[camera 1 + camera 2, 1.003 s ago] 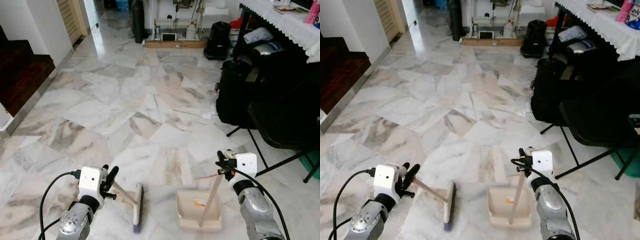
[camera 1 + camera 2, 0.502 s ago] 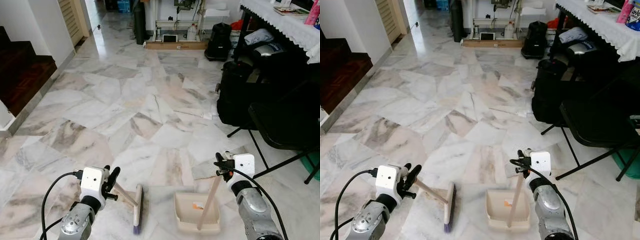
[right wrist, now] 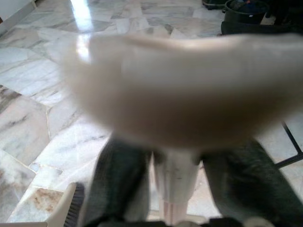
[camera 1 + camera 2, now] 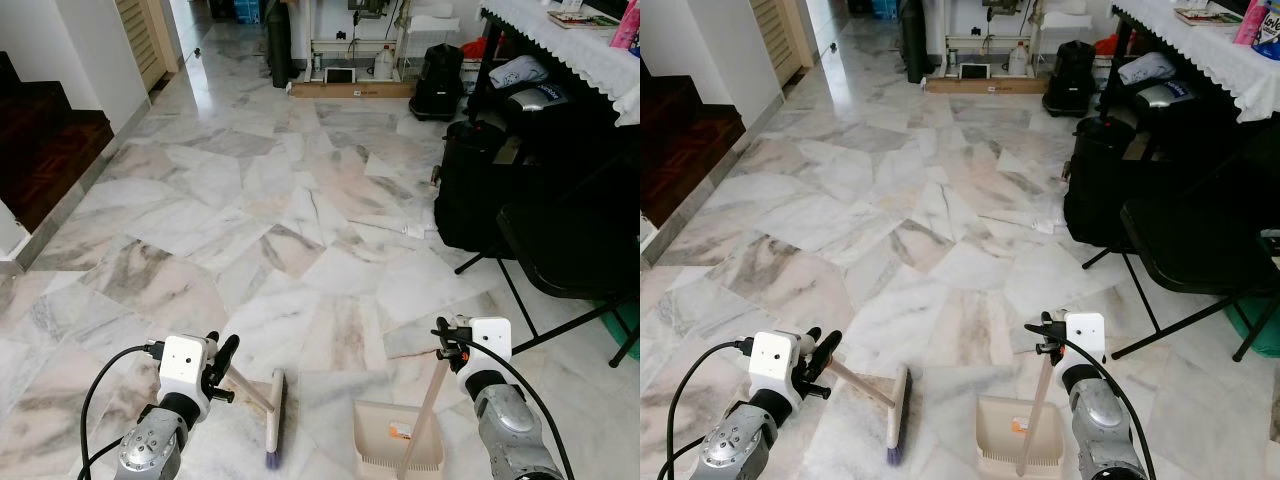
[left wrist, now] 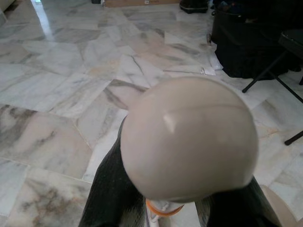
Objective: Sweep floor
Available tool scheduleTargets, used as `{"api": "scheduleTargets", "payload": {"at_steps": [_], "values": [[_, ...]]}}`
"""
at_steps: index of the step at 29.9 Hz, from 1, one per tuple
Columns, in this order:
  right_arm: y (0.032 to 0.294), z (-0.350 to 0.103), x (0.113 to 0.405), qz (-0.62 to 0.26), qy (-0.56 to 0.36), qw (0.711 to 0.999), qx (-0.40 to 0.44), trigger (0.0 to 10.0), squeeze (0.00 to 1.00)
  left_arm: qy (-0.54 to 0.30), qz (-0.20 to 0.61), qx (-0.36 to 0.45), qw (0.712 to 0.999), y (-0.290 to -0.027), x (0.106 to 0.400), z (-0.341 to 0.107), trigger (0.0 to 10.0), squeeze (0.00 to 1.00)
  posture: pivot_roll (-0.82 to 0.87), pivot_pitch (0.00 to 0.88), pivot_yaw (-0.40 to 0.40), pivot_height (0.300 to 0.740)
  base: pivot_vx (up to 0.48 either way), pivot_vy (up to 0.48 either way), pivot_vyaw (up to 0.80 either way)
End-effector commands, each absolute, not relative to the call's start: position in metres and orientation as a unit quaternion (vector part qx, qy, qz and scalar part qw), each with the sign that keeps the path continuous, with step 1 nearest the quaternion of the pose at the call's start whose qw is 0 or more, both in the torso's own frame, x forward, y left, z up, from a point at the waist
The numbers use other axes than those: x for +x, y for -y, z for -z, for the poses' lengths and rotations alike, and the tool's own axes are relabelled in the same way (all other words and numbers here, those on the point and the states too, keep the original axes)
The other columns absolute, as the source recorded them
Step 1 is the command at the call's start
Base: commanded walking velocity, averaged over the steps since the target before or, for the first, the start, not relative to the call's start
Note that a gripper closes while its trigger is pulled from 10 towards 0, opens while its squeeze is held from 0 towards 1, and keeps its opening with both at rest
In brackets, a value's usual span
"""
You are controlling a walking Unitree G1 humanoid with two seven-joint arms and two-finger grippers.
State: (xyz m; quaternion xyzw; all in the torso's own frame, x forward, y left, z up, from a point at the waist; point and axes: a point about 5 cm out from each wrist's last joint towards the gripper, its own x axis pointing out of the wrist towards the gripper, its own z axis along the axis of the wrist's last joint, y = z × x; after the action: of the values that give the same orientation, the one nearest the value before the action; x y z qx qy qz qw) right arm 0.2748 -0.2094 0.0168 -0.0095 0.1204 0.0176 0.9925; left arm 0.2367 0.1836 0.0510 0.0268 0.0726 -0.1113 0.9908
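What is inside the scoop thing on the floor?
Inside the cream dustpan is one small orange and white sticker. The pan's own handle, held by the right gripper, crosses over part of it, so anything beneath stays hidden.

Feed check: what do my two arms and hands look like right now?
Both arms are silver metal. Each wrist carries a white box-shaped camera with small dark dots, and a black cable loops to it. The left hand and right hand each have black fingers.
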Motion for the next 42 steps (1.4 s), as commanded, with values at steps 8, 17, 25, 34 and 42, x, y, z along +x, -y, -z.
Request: {"api": "scheduleTargets", "payload": {"at_steps": [8,17,25,34,42], "values": [[0.207,-0.023,0.282,-0.015,-0.098,0.995,-0.003,10.0,0.89,-0.073,0.115,0.037,0.990,-0.186,0.235,-0.054,10.0,0.00,-0.01,0.000,0.048,0.740,0.000,0.000,0.00],[0.206,-0.024,0.283,-0.014,-0.094,0.996,-0.002,10.0,1.00,-0.074,0.119,0.035,0.989,-0.185,0.236,-0.054,10.0,0.00,-0.01,0.000,0.049,0.740,0.000,0.000,0.00],[0.214,-0.024,0.284,0.016,-0.099,0.995,-0.021,10.0,0.00,-0.075,0.122,0.033,0.989,-0.184,0.237,-0.053,10.0,0.00,-0.02,0.000,0.050,0.740,0.000,0.000,0.00],[0.218,-0.025,0.281,0.037,-0.092,0.995,-0.026,10.0,0.00,-0.076,0.124,0.033,0.989,-0.184,0.237,-0.053,10.0,0.00,-0.02,0.000,0.050,0.740,0.000,0.000,0.00],[0.215,-0.017,0.265,0.050,-0.099,0.993,-0.029,10.0,0.00,-0.077,0.127,0.031,0.988,-0.184,0.239,-0.053,10.0,0.00,-0.03,0.000,0.052,0.740,0.000,0.000,0.00]]}}
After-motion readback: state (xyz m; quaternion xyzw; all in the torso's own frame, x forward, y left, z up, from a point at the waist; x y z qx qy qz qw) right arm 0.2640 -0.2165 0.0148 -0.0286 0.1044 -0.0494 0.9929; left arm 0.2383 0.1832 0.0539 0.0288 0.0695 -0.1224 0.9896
